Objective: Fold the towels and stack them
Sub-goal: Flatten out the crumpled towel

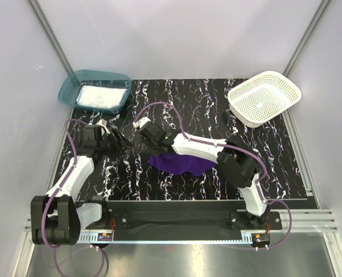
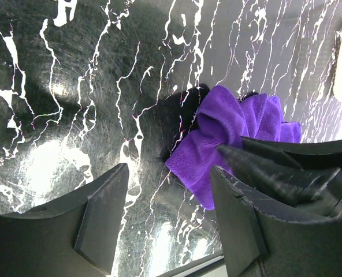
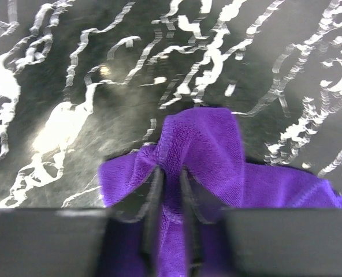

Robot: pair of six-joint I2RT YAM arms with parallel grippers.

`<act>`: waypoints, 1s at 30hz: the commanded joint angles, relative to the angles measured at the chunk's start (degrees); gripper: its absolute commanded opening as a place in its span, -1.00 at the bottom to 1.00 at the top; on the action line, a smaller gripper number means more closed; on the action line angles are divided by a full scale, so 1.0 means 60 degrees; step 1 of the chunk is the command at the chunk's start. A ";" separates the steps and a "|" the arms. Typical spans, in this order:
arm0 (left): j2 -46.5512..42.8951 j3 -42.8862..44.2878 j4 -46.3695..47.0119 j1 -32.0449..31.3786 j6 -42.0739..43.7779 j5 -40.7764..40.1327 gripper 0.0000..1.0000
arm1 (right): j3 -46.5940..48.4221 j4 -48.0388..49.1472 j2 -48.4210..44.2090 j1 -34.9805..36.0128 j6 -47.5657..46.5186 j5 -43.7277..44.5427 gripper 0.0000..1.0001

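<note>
Sitting at the far left corner of the black, white-veined surface, a translucent teal bin holds a white towel, which lies flat and neatly folded across most of its floor. At the far right corner a white mesh basket stands tilted to the surface's edges, and only its own perforated floor shows inside. The purple towel lies out on the surface near the middle, towards the near edge, with the right arm's white forearm reaching across above it towards the left. The right hand is pinched onto this purple towel: in its wrist view the two dark fingers stand close together with a fold of the cloth caught between them. The cloth rises in a hump just past the fingertips, and the rest spreads out to either side below. The left hand hovers over bare surface just left of the purple towel. Its fingers are spread wide apart with nothing between them, and they touch neither cloth nor surface as far as its wrist view shows. From that view the purple towel is bunched and drawn up at one end, beside the left hand's right finger.
</note>
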 commanded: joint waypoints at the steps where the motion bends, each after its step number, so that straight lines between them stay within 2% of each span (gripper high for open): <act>1: -0.0091 -0.0033 0.0437 0.0056 0.0122 0.0285 0.27 | 0.0076 0.0003 -0.0427 0.0016 0.0047 0.1381 -0.62; 3: -0.0135 -0.0047 0.0539 0.0056 0.0136 0.0314 0.28 | -0.0042 -0.0098 -0.0690 0.0016 0.0149 0.1513 -0.65; 5: -0.0106 -0.0106 0.0801 0.0056 0.0151 0.0577 0.29 | -0.0129 -0.0202 -0.0881 -0.0013 0.0252 0.1514 -0.60; 9: 0.0025 -0.0238 0.1096 0.0056 0.0064 0.0842 0.29 | -0.0642 0.0148 -0.1467 -0.0378 0.0617 0.0726 -0.55; 14: 0.0318 -0.0282 0.1242 -0.0265 0.0034 0.0871 0.29 | -0.1506 0.0691 -0.1906 -0.0906 0.0911 -0.0067 -0.33; 20: 0.0553 -0.0267 0.1476 -0.0690 -0.0098 0.0623 0.29 | -0.2165 0.1262 -0.2185 -0.1390 0.1087 -0.0991 -0.36; 21: 0.0611 -0.0224 0.1491 -0.0821 -0.0112 0.0593 0.29 | -0.2224 0.1350 -0.2200 -0.1434 0.1073 -0.1165 -0.80; 22: 0.0641 -0.0194 0.1535 -0.0895 -0.0098 0.0607 0.29 | -0.2326 0.1394 -0.2215 -0.1478 0.1072 -0.1283 -1.00; 26: 0.0919 0.0113 0.1521 -0.1247 0.0078 0.0520 0.29 | -0.2285 0.0973 -0.2856 -0.2251 0.1131 -0.1299 -1.00; 28: 0.0890 0.0332 0.1361 -0.1495 0.0238 0.0301 0.29 | -0.1571 -0.0417 -0.3355 -0.2474 0.0811 -0.1064 -1.00; 30: 0.0788 0.0523 0.1301 -0.1686 0.0487 0.0169 0.29 | -0.0866 -0.1731 -0.3971 -0.2606 0.0139 -0.1675 -1.00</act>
